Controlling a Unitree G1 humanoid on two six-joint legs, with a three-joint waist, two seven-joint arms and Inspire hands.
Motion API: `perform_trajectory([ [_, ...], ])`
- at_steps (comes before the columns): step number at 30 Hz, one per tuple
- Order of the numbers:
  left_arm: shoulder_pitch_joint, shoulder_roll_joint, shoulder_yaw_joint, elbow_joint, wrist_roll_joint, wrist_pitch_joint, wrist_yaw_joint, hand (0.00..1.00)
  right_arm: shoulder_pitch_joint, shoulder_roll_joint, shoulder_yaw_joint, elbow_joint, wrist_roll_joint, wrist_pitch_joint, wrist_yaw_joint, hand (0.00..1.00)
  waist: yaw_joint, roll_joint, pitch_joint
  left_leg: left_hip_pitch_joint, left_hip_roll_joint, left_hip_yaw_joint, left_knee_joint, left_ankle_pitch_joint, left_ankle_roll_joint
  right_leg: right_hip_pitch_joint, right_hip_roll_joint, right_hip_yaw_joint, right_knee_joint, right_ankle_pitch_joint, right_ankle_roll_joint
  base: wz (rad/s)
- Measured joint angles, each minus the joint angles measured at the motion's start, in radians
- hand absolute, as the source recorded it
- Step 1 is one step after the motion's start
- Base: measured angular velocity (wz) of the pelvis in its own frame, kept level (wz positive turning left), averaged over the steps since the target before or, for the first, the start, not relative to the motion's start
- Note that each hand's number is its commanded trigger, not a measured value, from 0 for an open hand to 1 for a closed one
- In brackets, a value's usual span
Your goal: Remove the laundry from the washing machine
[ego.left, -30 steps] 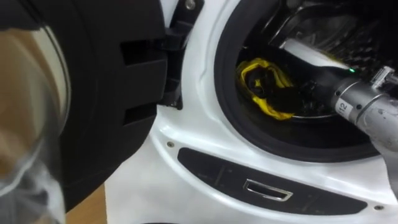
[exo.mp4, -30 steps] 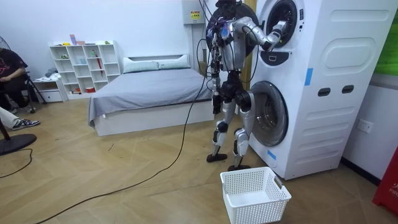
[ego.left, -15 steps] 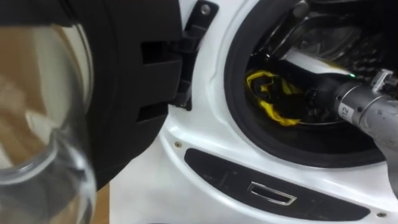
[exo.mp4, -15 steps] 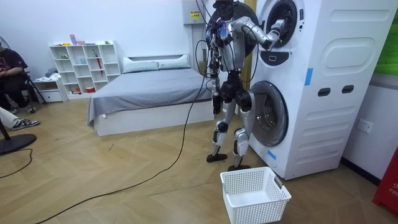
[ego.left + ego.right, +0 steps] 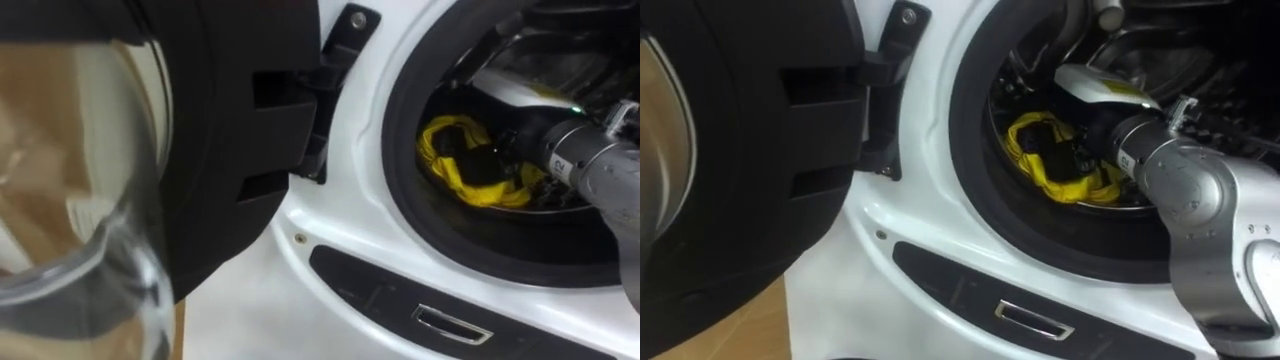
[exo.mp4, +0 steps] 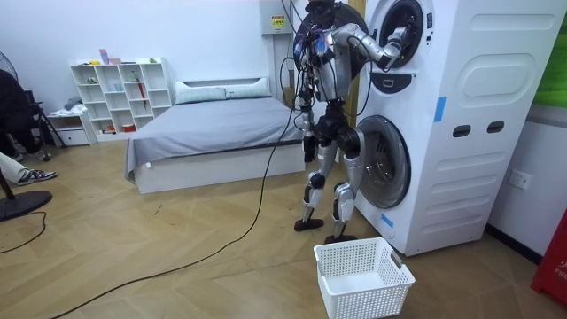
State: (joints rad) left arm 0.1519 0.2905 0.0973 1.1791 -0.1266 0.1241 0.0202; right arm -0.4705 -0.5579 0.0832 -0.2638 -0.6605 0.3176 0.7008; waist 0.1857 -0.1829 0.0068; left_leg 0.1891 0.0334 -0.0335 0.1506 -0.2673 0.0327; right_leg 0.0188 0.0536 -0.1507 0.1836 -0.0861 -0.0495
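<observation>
Cloth (image 5: 441,134), yellow, lies inside the washing machine (image 5: 350,195) with the right robot hand (image 5: 482,165) on it (grip impossible to tell).

My right forearm (image 5: 1185,195) reads as a smooth silver-grey tube that swells into a rounded elbow housing. At the wrist end of that forearm I see a small white tag (image 5: 1127,158) with dark print, then the black right hand (image 5: 1065,152). A tiny green light (image 5: 575,108) glows just above the forearm. The room view gives me silver-grey limbs, black hips and cable bundles down the torso.
</observation>
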Motion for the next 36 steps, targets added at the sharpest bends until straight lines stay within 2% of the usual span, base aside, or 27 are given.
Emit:
perform_trajectory([
  [3,0.015,-0.002,0.009,0.001,0.001,-0.001,0.012,0.0,0.002,0.0,-0.011,-0.029,0.0,-0.002,0.0,1.0,-0.009,0.009,0.003,-0.002,0.001,0.006,-0.003,0.0,0.0,-0.005,0.0,0.001,0.0,0.0,0.0,-0.01],
  [5,0.025,-0.004,0.018,0.001,0.002,-0.001,0.022,0.0,0.005,0.0,-0.016,-0.048,0.003,-0.01,0.0,1.0,-0.015,0.016,0.0011,-0.007,0.001,0.009,-0.005,0.0,0.0,-0.012,0.001,0.001,0.001,0.0,0.0,-0.07],
  [8,0.034,-0.007,0.019,0.001,0.002,0.0,0.035,0.0,0.02,0.0,-0.031,-0.075,0.029,-0.024,-0.013,1.0,-0.016,0.038,-0.0034,-0.006,0.003,0.02,-0.005,0.0,0.0,-0.017,0.004,0.009,0.0,0.0,0.0,-0.09],
  [9,0.035,-0.007,0.018,0.0,-0.001,-0.001,0.035,0.0,0.034,0.002,-0.038,-0.101,0.036,-0.025,-0.025,1.0,-0.026,0.045,-0.0031,-0.005,0.004,0.031,-0.004,0.0,0.0,-0.017,0.005,0.01,0.0,0.0,0.0,0.0],
  [12,0.037,-0.008,0.018,-0.002,-0.023,-0.008,0.038,0.0,0.06,0.006,-0.051,-0.159,0.076,-0.06,-0.066,1.0,-0.062,0.063,0.0007,-0.008,0.008,0.064,-0.004,0.0,0.0,-0.02,0.005,0.011,0.0,0.0,0.0,0.0],
  [14,0.04,-0.01,0.018,-0.003,-0.026,-0.021,0.039,0.0,0.073,0.006,-0.075,-0.181,0.119,-0.068,-0.079,1.0,-0.075,0.071,-0.0038,-0.012,0.008,0.073,-0.004,0.0,0.0,-0.026,0.005,0.014,0.0,0.0,0.0,-0.03],
  [16,0.042,-0.015,0.021,-0.013,-0.038,-0.043,0.04,0.0,0.143,0.01,-0.132,-0.236,0.185,-0.089,-0.114,1.0,-0.082,0.078,-0.0091,-0.01,0.011,0.102,-0.004,0.0,0.0,-0.027,0.002,0.027,0.0,0.0,0.0,-0.11],
  [18,0.053,-0.03,0.047,-0.023,-0.039,-0.059,0.042,0.0,0.196,0.011,-0.181,-0.274,0.247,-0.109,-0.135,1.0,-0.083,0.083,-0.0102,-0.004,0.011,0.131,-0.003,0.0,0.0,-0.026,0.003,0.042,0.0,0.0,0.0,-0.2],
  [20,0.065,-0.043,0.053,-0.019,-0.039,-0.069,0.044,0.0,0.252,0.025,-0.218,-0.314,0.303,-0.128,-0.155,1.0,-0.091,0.086,-0.0118,0.002,0.016,0.138,-0.002,0.0,0.0,-0.022,0.005,0.053,-0.002,0.0,0.0,-0.15],
  [23,0.086,-0.058,0.058,-0.019,-0.037,-0.075,0.042,0.0,0.323,0.088,-0.275,-0.346,0.38,-0.172,-0.171,1.0,-0.127,0.087,-0.0119,0.011,0.017,0.14,-0.002,0.0,0.0,-0.014,0.006,0.06,-0.002,0.0,0.0,-0.04],
  [25,0.094,-0.072,0.079,-0.025,-0.036,-0.084,0.041,0.0,0.363,0.101,-0.294,-0.367,0.443,-0.214,-0.186,1.0,-0.146,0.088,-0.0114,0.011,0.016,0.147,-0.007,-0.001,-0.001,-0.018,0.007,0.067,-0.003,0.001,0.002,-0.03],
  [28,0.097,-0.078,0.091,-0.021,-0.037,-0.087,0.043,0.0,0.405,0.13,-0.31,-0.369,0.5,-0.239,-0.201,1.0,-0.156,0.091,-0.0113,0.015,0.019,0.158,-0.015,-0.004,-0.005,-0.022,0.018,0.078,0.001,0.006,0.003,-0.08],
  [32,0.115,-0.081,0.09,-0.02,-0.036,-0.087,0.054,0.0,0.42,0.132,-0.31,-0.369,0.561,-0.257,-0.202,1.0,-0.163,0.104,-0.0141,0.019,0.023,0.172,-0.015,-0.01,-0.006,-0.022,0.025,0.094,0.002,0.011,0.002,-0.1],
  [36,0.128,-0.081,0.097,0.003,-0.02,-0.088,0.049,0.0,0.44,0.137,-0.316,-0.383,0.619,-0.296,-0.199,1.0,-0.183,0.12,-0.0113,0.026,0.026,0.177,-0.014,-0.01,-0.006,-0.018,0.029,0.097,0.001,0.011,0.002,-0.01],
])
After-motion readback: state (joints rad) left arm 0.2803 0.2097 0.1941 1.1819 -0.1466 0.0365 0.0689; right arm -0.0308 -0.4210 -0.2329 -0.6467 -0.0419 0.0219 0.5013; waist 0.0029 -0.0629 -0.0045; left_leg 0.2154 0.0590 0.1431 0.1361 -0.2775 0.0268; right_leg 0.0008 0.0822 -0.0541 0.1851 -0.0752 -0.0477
